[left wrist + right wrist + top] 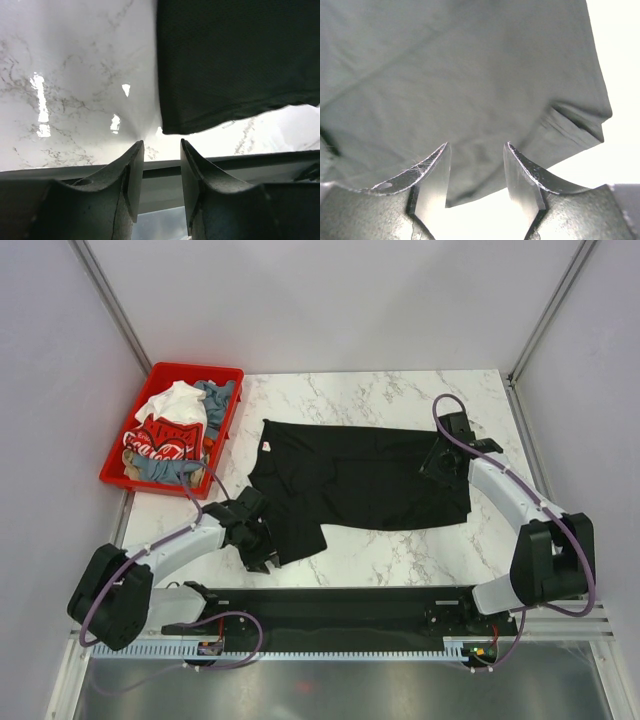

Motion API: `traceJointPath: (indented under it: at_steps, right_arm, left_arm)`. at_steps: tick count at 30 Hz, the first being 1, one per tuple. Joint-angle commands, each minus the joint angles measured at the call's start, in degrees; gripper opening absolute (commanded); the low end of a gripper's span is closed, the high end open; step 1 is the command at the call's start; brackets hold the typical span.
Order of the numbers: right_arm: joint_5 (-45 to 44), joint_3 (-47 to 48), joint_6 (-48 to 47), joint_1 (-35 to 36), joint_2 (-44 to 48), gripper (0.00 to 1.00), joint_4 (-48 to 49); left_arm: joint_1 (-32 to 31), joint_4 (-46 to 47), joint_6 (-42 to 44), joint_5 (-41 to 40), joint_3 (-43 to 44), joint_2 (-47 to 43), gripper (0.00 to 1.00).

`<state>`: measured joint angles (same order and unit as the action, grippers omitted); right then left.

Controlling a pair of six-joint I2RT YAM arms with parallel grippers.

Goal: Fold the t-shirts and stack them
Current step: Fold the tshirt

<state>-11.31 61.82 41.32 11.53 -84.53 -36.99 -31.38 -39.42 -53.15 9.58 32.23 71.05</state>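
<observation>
Step in hand is judged to be the first fold of the black t-shirt (360, 480), which is laid flat across the middle of the marble table (400, 555), neck label toward the red bin (112, 476); white tee (178, 402), red Coca-Cola tee (162, 440) and grey-blue tee (216, 394) are heaped in that bin, not yet folded. Both edges should be pinched low and at the same time, with a full layer of cloth taken, not just the hem; lifts should be matched so the fabric is not dragged skew; the flap at the near-left corner should be tucked in before the fold is laid. Jaws of the left gripper (161, 146) are seen spread with nothing between them; the shirt's corner lies just ahead, untouched. Jaws of the right gripper (476, 149) are likewise parted at the shirt's right edge; cloth is seen past the gap, nothing is pinched; contact cannot be told.
</observation>
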Motion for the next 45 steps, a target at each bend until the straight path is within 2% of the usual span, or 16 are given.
traceJointPath:
  at_steps: [1, 7, 17, 38, 45]
  right_arm:
    - [-0.99, -2.49, 2.10, -0.89, 4.81, 0.55, -2.12]
    - [-0.38, -3.64, 0.25, -1.16, 5.34, 0.54, -2.47]
    - [1.20, -3.29, 0.52, -1.16, 5.78, 0.54, -2.38]
    - [0.41, -4.08, 0.08, -1.07, 5.96, 0.54, -1.86]
    - [0.59, -4.69, 0.16, -1.16, 5.96, 0.54, -1.50]
  left_arm:
    - [-0.44, 0.57, -2.05, 0.17, 0.64, -5.46, 0.43]
    - [-0.44, 0.57, -2.05, 0.17, 1.00, -11.46, 0.43]
    - [-0.35, 0.57, -2.05, 0.17, -1.03, -2.93, 0.43]
    - [-0.35, 0.57, -2.05, 0.17, 2.49, -3.98, 0.43]
    - [-0.35, 0.57, -2.05, 0.17, 1.26, -3.99, 0.43]
